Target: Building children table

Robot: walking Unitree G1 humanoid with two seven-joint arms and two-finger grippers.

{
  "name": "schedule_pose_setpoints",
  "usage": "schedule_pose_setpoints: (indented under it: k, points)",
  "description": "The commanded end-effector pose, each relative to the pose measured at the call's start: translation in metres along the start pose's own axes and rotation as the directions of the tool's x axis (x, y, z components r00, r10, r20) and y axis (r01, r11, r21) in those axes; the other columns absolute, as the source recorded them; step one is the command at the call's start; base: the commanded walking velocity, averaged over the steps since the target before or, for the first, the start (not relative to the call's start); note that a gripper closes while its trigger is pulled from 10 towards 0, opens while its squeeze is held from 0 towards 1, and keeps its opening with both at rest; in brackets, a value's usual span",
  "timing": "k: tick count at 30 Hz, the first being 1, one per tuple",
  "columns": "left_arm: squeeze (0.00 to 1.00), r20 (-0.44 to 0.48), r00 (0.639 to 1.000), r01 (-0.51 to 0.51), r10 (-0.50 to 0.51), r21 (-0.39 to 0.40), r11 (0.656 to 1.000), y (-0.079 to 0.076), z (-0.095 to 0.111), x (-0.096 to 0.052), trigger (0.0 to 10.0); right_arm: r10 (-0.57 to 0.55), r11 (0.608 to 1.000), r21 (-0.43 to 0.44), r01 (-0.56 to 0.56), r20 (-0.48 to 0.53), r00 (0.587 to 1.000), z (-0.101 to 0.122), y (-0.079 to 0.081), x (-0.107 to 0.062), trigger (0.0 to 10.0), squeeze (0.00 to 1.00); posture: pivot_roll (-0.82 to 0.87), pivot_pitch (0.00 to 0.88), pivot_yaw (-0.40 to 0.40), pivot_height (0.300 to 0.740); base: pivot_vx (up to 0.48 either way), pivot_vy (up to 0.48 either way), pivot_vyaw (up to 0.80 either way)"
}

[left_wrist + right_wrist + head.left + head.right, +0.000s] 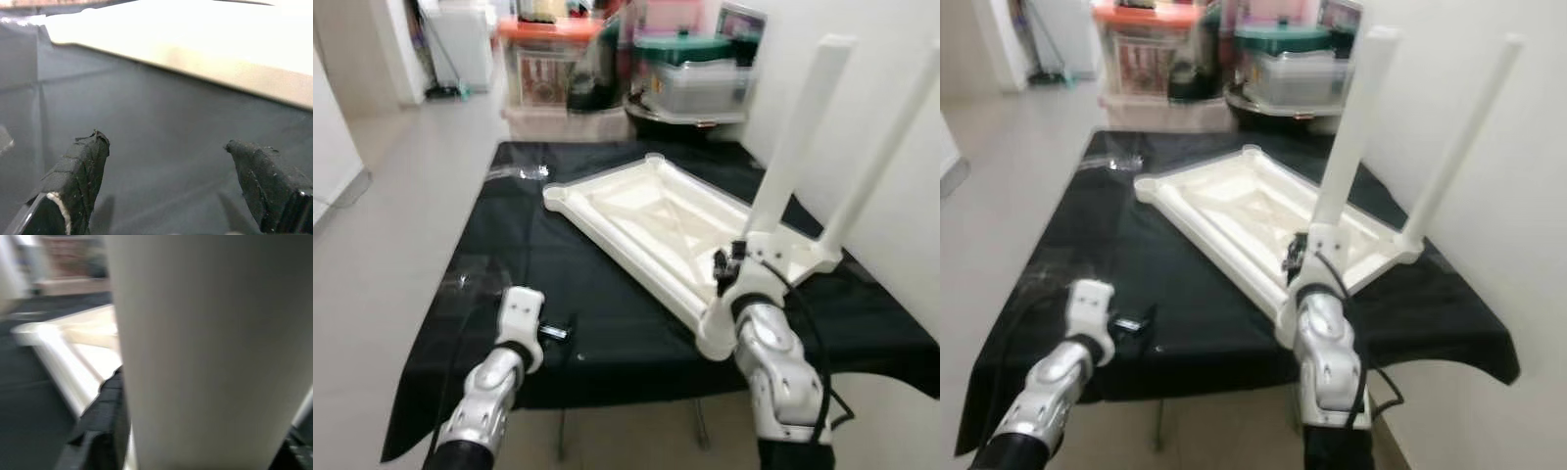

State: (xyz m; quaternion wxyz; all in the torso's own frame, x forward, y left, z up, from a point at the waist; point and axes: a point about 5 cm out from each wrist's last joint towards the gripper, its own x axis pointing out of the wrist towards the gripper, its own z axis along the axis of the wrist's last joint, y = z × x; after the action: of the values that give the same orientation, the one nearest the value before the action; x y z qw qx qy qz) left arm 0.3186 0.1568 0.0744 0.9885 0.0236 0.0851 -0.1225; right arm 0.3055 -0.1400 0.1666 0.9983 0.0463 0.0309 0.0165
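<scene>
**Operator:** Seating a leg is what I'm doing, I think. My right gripper is at the base of that upright white post, where it meets the near corner of the upturned tabletop. The right wrist view has the post pressed close between the fingers, so I judge them clamped on it, though the picture is blurred.

**Second:** And the other leg?

**Operator:** Standing just beyond my right gripper, toward the wall, already in its corner. The tabletop lies underside up on the black cloth, stretching away from that gripper toward the storage boxes.

**Second:** Left side?

**Operator:** My left gripper hovers low over bare cloth, fingers well apart, holding nothing. The tabletop's long edge is ahead of it.

**Second:** Advice?

**Operator:** Keep the post square to the socket and push or twist along its own axis. Since the tray could slide on the cloth, I'd bring the left gripper against that long edge to brace it.
</scene>
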Motion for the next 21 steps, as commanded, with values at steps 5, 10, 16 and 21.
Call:
schedule_pose_setpoints:
  k: [5,10,16,21]
  points:
    - [0.0,-0.019,1.0,-0.025,0.025,-0.001,1.0,0.006,-0.005,-0.002,10.0,0.337,0.941,0.016,-0.339,0.077,0.938,0.027,0.014,0.012,10.0,0.0,0.1,0.0,-0.087,0.74,0.0,0.0,0.0]
    - [0.0,-0.017,0.999,-0.039,0.039,-0.01,0.999,0.008,-0.009,-0.008,10.0,0.614,0.788,-0.026,-0.615,0.108,0.782,0.046,0.016,0.013,10.0,0.0,0.11,0.0,-0.096,0.74,0.0,0.0,0.0]
    - [0.0,-0.021,0.999,-0.036,0.036,-0.01,0.999,0.005,-0.011,-0.008,10.0,0.718,0.696,-0.04,-0.716,0.033,0.696,0.029,0.025,0.021,0.0,0.0,0.14,0.0,-0.114,0.74,0.0,0.0,0.0]
    - [0.0,-0.006,0.999,-0.05,0.05,-0.01,0.999,0.009,-0.007,-0.007,10.0,0.584,0.802,-0.066,-0.593,-0.121,0.803,0.004,0.026,0.041,0.0,0.0,0.15,0.0,-0.124,0.74,0.0,0.0,0.0]
